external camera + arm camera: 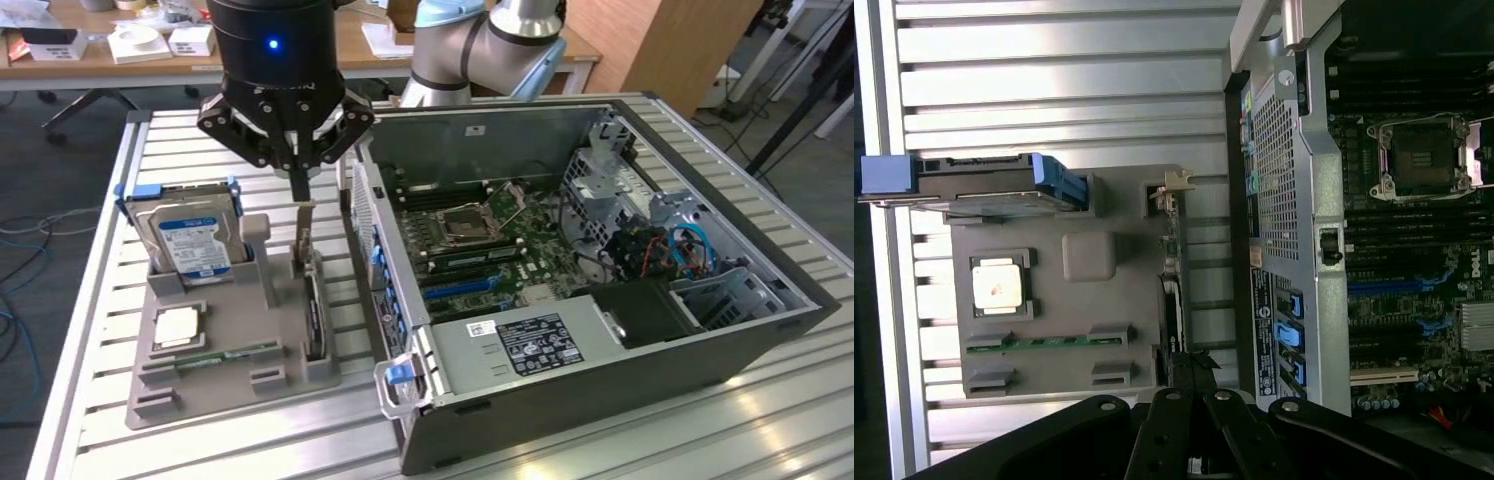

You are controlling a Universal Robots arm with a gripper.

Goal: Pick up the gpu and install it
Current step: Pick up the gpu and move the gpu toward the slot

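**A:** Where is the gpu?

**B:** The gpu (312,310) stands on its long edge in a narrow slot of the grey holder (254,330), straight below the gripper (302,192). In the wrist view it shows edge-on as a thin dark line, with its silvery bracket (1174,183) at one end.

**A:** Does the gripper have it?

**B:** The fingers are pressed together and point down at the card. In the exterior view their tips hang just over the card's bracket end. I cannot tell whether they touch it. The card itself sits in its slot.

**A:** What else is in the holder?

**B:** There are three parts, all on the side of the gripper away from the computer. A hard drive (195,240) with a blue-white label stands upright in a blue frame, level with the bracket end of the card. Farther along from the gripper, a square processor chip (176,328) lies flat in its recess. Beyond it, a green memory stick (220,353) lies in a groove.

**A:** And on the gripper's other side?

**B:** The open computer case (601,400) lies on its side just beside the holder. Its perforated rear panel is next to the card's slot. The motherboard (474,245) inside faces up. The holder and the case both rest on a slatted metal table (80,330).
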